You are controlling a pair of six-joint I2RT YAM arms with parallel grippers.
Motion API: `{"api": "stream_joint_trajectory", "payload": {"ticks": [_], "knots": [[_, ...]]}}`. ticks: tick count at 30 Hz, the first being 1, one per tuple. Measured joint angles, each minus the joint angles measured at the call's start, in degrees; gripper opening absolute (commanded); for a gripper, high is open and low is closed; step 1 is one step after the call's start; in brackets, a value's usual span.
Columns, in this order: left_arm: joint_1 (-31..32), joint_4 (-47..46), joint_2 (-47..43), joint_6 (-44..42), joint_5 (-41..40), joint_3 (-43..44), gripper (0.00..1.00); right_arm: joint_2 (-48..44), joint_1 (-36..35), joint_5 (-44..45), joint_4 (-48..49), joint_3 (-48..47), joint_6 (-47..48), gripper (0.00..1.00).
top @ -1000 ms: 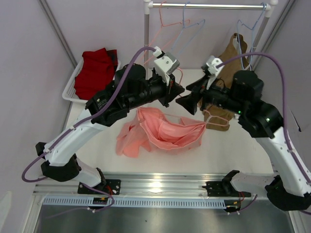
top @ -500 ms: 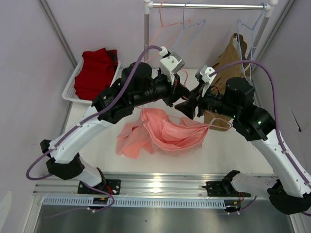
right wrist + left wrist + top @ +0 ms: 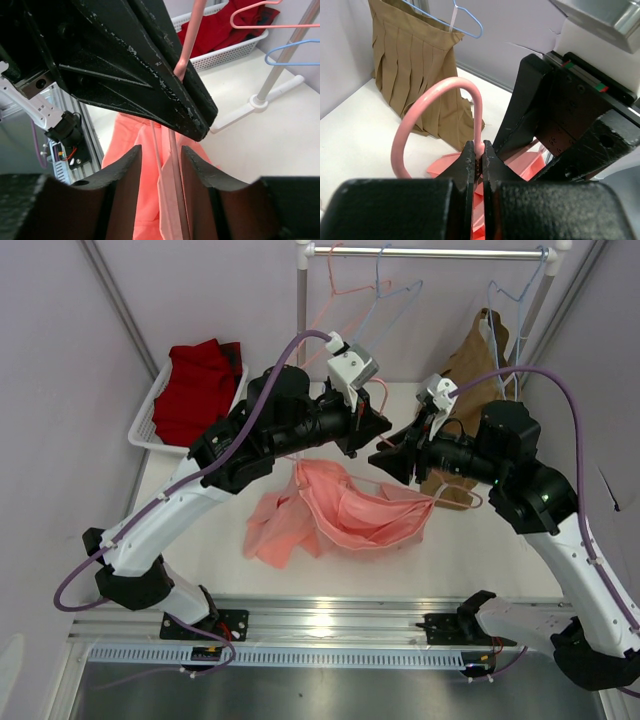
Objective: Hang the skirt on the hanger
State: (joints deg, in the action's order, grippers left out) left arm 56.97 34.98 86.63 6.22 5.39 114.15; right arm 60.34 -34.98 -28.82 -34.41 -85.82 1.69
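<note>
While the skirt (image 3: pixel 350 512) sags from the hanger (image 3: pixel 466 505) onto the worktop (image 3: pixel 210 550), the top view suggests the job is partly done: the waist seems strung along the wire, but much cloth lies heaped and needs settling. Both arms arch inward and meet above it. From the left wrist, the left gripper (image 3: pixel 479 152) is clenched on the hanger's neck below the hook. From the right wrist, the right gripper (image 3: pixel 161 200) is closing, the wire passing between its fingers.
</note>
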Motion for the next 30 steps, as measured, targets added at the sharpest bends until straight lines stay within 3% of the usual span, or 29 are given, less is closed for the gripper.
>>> {"api": "stream_joint_trajectory", "payload": {"ticks": [5,8,9,10,15,19,25,30], "knots": [[0.0,-0.13,0.0,0.02,1.01,-0.04,0.0,0.48,0.39,-1.62,0.0,0.0,-0.39,0.3],[0.0,-0.39,0.0,0.02,1.38,-0.33,0.0,0.66,0.7,-1.84,-0.07,0.0,-0.63,0.15],[0.0,-0.61,0.0,0.04,1.51,-0.52,0.0,0.72,0.85,-1.88,-0.07,0.0,-0.72,0.03],[-0.04,-0.92,0.0,0.24,1.77,-0.81,0.0,0.74,1.03,-1.88,-0.2,0.0,-0.92,0.0],[-0.28,-2.69,-0.28,0.5,2.89,-2.45,0.0,0.74,1.53,-1.6,-1.05,0.02,-2.54,0.0],[-0.37,-3.41,-0.37,0.94,3.3,-2.89,0.28,0.04,1.57,-0.92,-1.68,0.11,-4.68,0.0],[-0.26,-7.8,-1.11,1.51,3.91,-3.98,0.59,-3.67,1.62,2.73,-5.64,0.24,-8.11,0.0],[-0.13,-10.08,-1.99,1.92,3.21,-4.22,0.69,-7.13,1.51,5.97,-8.74,0.22,-10.03,0.0]]}}
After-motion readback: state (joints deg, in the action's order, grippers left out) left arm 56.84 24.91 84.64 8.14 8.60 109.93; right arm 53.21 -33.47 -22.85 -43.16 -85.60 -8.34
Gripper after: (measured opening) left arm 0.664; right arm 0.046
